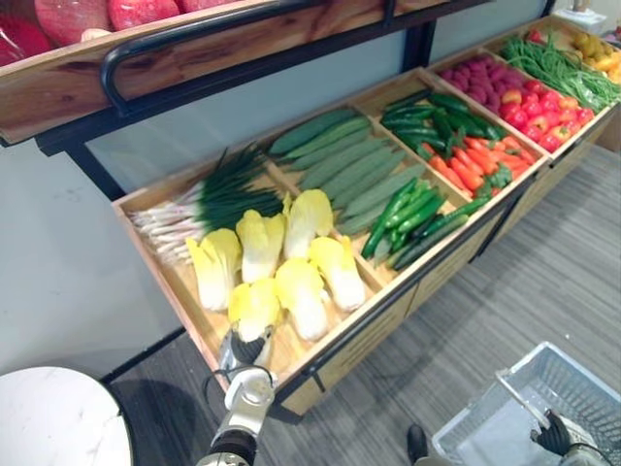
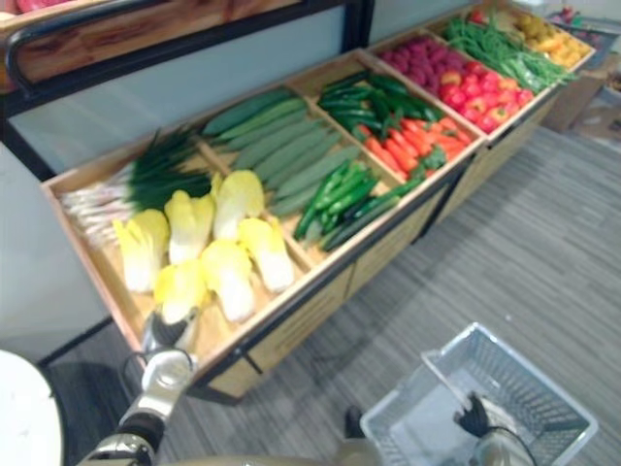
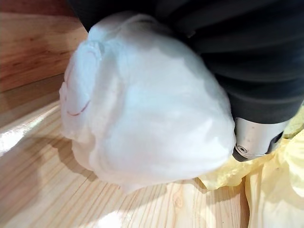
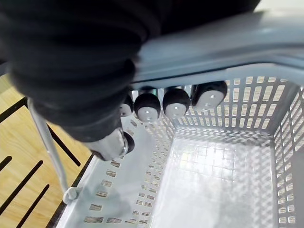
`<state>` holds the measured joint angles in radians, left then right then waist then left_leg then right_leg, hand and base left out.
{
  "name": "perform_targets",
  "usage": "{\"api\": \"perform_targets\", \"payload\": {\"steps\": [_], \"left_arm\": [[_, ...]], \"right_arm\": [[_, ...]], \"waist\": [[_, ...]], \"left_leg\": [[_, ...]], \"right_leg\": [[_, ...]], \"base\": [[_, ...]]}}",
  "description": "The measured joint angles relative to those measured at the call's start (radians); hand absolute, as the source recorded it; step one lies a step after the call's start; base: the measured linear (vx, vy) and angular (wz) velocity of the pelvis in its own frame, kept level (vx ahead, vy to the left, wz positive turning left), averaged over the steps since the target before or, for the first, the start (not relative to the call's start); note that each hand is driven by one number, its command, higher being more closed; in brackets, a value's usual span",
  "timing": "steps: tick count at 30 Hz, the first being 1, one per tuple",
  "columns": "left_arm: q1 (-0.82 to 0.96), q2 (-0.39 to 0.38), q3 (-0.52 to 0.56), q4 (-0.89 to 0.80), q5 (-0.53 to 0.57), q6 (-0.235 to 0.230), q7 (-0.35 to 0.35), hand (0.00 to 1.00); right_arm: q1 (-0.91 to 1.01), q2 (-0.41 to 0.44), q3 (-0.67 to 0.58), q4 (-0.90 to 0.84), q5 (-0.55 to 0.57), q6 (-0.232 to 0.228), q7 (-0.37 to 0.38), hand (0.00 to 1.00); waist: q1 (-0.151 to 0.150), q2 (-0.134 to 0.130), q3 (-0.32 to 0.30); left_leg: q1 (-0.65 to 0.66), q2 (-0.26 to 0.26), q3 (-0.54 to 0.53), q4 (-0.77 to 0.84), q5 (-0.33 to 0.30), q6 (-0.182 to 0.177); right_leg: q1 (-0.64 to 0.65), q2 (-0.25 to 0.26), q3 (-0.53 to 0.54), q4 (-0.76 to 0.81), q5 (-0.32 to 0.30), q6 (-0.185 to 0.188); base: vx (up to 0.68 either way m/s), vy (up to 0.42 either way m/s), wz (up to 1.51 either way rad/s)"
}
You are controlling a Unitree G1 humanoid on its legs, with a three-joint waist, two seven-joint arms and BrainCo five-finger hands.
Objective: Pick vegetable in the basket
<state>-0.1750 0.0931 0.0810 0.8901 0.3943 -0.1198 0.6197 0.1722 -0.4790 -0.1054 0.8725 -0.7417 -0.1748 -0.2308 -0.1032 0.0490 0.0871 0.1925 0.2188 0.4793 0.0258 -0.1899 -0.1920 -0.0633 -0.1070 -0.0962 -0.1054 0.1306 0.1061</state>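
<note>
overall: pretty bright and even in the head views, light seems to come from overhead
napa cabbage (image 3: pixel 142 109): the white base is almost blown out in the left wrist view
vegetable crate (image 3: pixel 42 190): soft shadow on the wood right under that cabbage, plus a couple of glare patches on the boards beside it
basket (image 4: pixel 213 161): the plastic bottom shines with a big pale reflection, and the walls are duller
floor (image 1: pixel 543 262): evenly lit, with a dark strip of shadow tucked under the crate front
round white table (image 1: pixel 58 417): very bright
</note>
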Motion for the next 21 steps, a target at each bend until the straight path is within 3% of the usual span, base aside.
{"api": "perform_targets", "payload": {"steps": [7, 11, 21], "left_arm": [[0.011, -0.012, -0.049, -0.038, -0.044, -0.009, -0.050, 1.00], [0.087, -0.024, -0.090, -0.169, -0.077, -0.022, -0.118, 1.00], [0.208, -0.053, -0.084, -0.391, -0.076, -0.023, -0.197, 1.00]], "right_arm": [[-0.001, 0.041, -0.018, 0.026, 0.000, 0.021, 0.000, 1.00], [-0.011, 0.081, -0.082, 0.047, 0.000, 0.026, -0.002, 1.00], [-0.021, 0.106, -0.167, 0.089, 0.000, 0.043, -0.002, 1.00]], "waist": [[0.000, -0.002, 0.002], [0.000, -0.010, 0.006], [0.008, -0.015, 0.004]], "left_leg": [[-0.016, -0.014, -0.052, 0.000, 0.008, 0.010], [-0.035, -0.022, -0.081, -0.001, 0.012, 0.017], [-0.055, -0.027, -0.134, -0.002, 0.024, 0.025]], "right_leg": [[0.018, -0.024, -0.045, 0.000, 0.000, 0.000], [0.020, -0.038, -0.073, 0.000, 0.000, 0.000], [0.035, -0.053, -0.123, 0.000, 0.000, 0.000]], "base": [[-0.04, -0.041, 0.20], [-0.04, -0.037, 0.22], [-0.03, -0.039, 0.15]]}}
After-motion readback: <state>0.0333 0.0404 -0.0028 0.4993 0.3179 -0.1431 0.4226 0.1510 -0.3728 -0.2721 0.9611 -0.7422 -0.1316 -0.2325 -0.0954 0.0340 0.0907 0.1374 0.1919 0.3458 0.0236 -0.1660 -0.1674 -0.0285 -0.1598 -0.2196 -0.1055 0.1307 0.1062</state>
